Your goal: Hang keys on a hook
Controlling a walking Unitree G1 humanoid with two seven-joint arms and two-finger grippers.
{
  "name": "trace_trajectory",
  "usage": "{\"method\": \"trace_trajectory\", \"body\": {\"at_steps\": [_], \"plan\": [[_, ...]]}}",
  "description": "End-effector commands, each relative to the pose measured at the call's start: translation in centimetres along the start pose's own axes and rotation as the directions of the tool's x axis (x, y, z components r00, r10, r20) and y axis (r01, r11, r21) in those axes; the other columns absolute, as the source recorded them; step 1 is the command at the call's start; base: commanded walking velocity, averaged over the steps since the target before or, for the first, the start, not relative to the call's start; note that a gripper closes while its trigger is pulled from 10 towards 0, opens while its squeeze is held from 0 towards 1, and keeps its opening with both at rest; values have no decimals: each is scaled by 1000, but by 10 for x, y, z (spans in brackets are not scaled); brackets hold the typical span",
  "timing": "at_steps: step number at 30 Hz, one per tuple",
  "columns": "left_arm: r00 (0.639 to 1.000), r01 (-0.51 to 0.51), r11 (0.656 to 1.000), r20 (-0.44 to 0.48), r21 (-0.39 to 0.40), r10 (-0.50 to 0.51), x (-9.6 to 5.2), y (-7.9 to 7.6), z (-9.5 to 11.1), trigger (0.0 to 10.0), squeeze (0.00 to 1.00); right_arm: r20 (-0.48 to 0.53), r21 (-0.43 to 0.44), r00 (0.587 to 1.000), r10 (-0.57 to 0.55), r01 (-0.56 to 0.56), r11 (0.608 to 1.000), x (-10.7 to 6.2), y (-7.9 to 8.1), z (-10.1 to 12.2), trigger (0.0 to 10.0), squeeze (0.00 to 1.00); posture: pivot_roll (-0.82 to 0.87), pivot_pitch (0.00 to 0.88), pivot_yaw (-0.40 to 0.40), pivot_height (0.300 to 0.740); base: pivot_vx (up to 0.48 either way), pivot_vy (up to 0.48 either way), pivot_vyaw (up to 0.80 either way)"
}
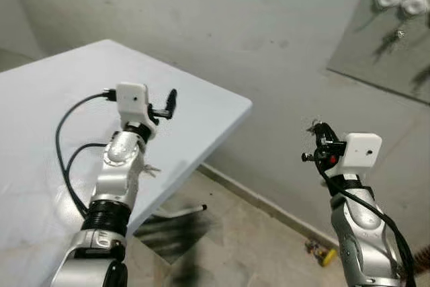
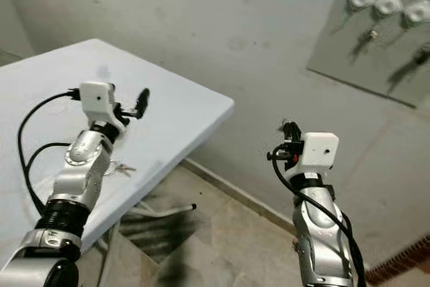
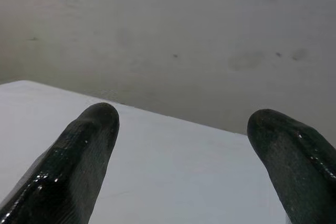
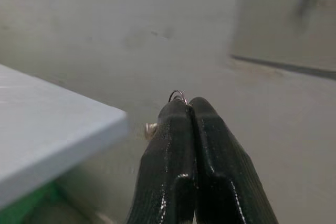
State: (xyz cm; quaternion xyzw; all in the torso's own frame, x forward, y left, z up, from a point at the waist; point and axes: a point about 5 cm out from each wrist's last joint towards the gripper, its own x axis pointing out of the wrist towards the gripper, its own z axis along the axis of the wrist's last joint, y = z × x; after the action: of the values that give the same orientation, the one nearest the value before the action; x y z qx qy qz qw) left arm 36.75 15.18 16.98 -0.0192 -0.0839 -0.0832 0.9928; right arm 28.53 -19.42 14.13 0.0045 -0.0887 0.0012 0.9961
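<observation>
Pinched between the closed fingers [image 4: 173,145] of your right hand [image 4: 188,103] is a thin metal key ring [image 4: 178,95], its loop poking out just past the fingertips; a small pale piece shows just beside the fingers at the ring's level, too blurred for you to tell what it is. In the head views your right hand [image 1: 321,132] is raised on its silver arm in open air, off the worktop's corner and over the tiled floor [image 1: 255,233], with the grey wall [image 1: 269,31] beyond it. Up and away from that hand, on the wall, you see a darker panel [image 2: 363,58] carrying a row of white hooks [image 2: 388,5], with dark shapes hanging under some of them; they are too small for you to say for sure what they are. Your right hand is well apart from that panel and below it. Your left hand [image 1: 169,104] is spread wide, its two black fingertips [image 3: 92,129] standing far apart with nothing between them. It hovers above the white worktop [image 1: 47,99], near the worktop's far edge, and points towards the wall. A black cable [image 1: 67,146] loops from that wrist's white camera housing. Down on the floor near the foot of the wall, below your right arm, lies a small yellowish object [image 1: 321,253].
</observation>
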Motion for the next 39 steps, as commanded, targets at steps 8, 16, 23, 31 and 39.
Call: {"method": "trace_trajectory", "body": {"at_steps": [8, 16, 23, 31, 39], "plan": [[999, 42, 999, -8, 10, -42, -1, -8, -1, 10000, 0, 27, 7, 1000, -1, 1, 1000, 3, 2, 7, 10000, 0, -7, 0, -20, 740, 0, 0, -756], [999, 48, 999, -14, 18, -47, -1, -9, -1, 10000, 0, 23, 9, 1000, -2, 2, 1000, 2, 3, 6, 10000, 0, -6, 0, -21, 740, 0, 0, -756], [1000, 23, 1000, -11, 18, -23, 0, -8, 0, 10000, 0, 23, 8, 1000, -3, 3, 1000, 2, 2, 6, 10000, 0, -8, 0, -20, 740, 0, 0, -755], [997, 72, 997, -17, 34, -72, 0, -17, -1, 10000, 0, 13, 6, 999, -39, 39, 999, 2, -1, 5, 10000, 0, -14, 0, -19, 740, 0, 0, -591], [994, 109, 994, -18, 20, -108, -1, -24, -2, 10000, 0, -5, -4, 998, -62, 62, 998, 0, -3, 2, 10000, 0, -23, 0, -10, 740, 0, 0, 0]]}}
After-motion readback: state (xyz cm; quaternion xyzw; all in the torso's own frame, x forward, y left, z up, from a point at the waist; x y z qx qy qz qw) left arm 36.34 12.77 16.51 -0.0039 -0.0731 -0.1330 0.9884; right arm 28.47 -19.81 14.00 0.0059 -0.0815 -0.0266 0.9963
